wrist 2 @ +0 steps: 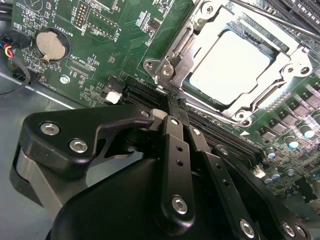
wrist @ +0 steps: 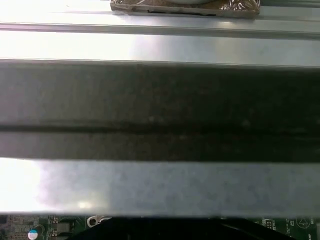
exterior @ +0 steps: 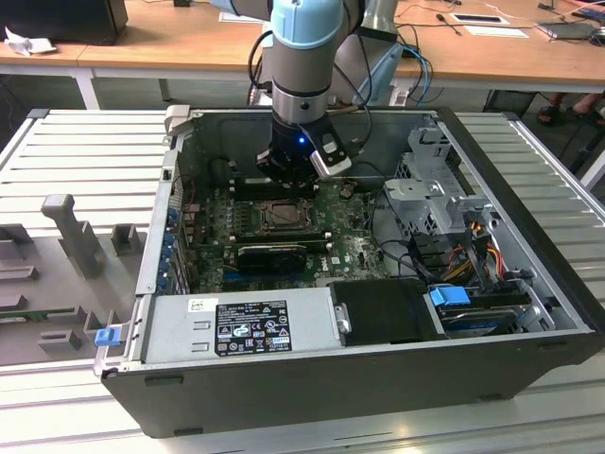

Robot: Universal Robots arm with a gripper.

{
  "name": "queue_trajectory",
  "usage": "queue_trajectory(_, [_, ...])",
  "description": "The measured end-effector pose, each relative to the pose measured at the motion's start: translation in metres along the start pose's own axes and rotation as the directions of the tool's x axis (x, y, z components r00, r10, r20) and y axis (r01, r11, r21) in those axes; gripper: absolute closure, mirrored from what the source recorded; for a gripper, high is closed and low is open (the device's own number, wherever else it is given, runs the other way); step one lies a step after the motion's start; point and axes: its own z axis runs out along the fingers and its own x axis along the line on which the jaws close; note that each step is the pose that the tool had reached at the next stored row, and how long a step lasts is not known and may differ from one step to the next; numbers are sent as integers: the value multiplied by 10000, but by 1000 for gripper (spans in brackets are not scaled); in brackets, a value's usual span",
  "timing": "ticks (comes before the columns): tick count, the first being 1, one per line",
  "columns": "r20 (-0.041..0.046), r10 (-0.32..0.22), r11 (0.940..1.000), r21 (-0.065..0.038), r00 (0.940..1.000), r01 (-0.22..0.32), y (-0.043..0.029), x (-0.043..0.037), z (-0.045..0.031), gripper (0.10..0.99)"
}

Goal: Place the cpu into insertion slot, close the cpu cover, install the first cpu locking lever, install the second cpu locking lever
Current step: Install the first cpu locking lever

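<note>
The cpu (wrist 2: 230,67) lies flat in the insertion slot (exterior: 281,216), its pale metal top showing through the square cut-out. The cpu cover (wrist 2: 186,47) is down over it, framing the chip. A thin metal lever rod (wrist 2: 270,15) runs along one side of the socket. In the second wrist view my gripper (wrist 2: 176,102) is shut, its black fingers (wrist 2: 172,150) pressed together with nothing between them, the tips just off one corner of the socket frame. In the exterior view the gripper (exterior: 286,175) hangs inside the open computer case, right above the socket's far edge.
Long black card slots (wrist 2: 220,132) run beside the socket, right under the fingertips. A coin battery (wrist 2: 51,44) sits further off on the green board. The power supply (exterior: 246,326) and drive cage (exterior: 435,203) crowd the case. A case wall (wrist: 160,100) stands close in the first wrist view.
</note>
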Motion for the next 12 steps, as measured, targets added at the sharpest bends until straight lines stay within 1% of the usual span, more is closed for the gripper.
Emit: queue_trajectory(12, [0, 1, 10000, 0, 10000, -1, -55, 1, -2, 980])
